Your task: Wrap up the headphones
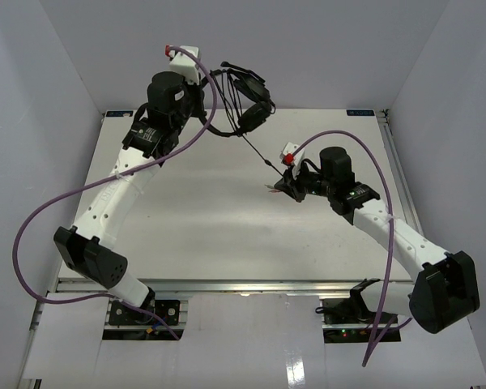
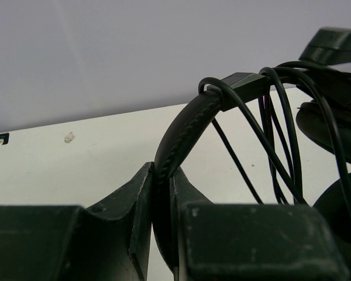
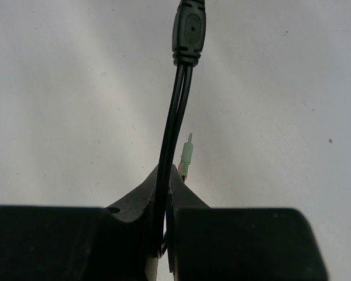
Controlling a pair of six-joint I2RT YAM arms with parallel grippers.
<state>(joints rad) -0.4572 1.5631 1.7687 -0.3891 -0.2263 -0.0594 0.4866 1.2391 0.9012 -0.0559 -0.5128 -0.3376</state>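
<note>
1. The headphones [image 1: 247, 99] hang in the air above the far edge of the table [image 1: 202, 235], a little left of that edge's middle; no part of them is seen resting on the tabletop
2. The left gripper [image 1: 202, 79] is raised over the same far edge of the table, with its jaws clamped tight on the headband [image 2: 184, 132]. In the left wrist view the stitched, padded band rises out of the narrow slit between the two fingers [image 2: 128, 199]
3. The earcups [image 1: 255, 116] hang on the side of the band nearer the table's middle, and the lower one overlaps the far edge in the top view
4. Several loops of the thin black cord [image 2: 281, 134] lie over the hard end of the headband and trail down past the earcups
5. One straight strand of it runs on a slant from the headphones toward the table's middle and ends at the right gripper [image 1: 279, 185]
6. The right gripper hovers above the table, just right of its centre, jaws all but closed and pinching the cord. In the right wrist view two thin strands rise side by side from between the fingers to a ribbed junction piece [image 3: 189, 32]
7. A pale green plug [image 3: 186, 153] pokes out just past those fingers, above bare tabletop
8. Purple cables [image 1: 32, 219] arc from both arms, the left one out past the table's left side, the right one down over the near edge
</note>
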